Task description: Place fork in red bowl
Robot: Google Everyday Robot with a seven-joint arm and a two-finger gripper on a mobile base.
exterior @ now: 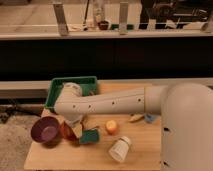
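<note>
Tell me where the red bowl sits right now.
The red bowl sits at the table's front left, touching the purple bowl on its left, under the arm's bend; the gripper is down beside it.

Gripper (75,126) low by glossy red bowl (67,133); matt wooden table (142,150); smooth white arm (115,102).
</note>
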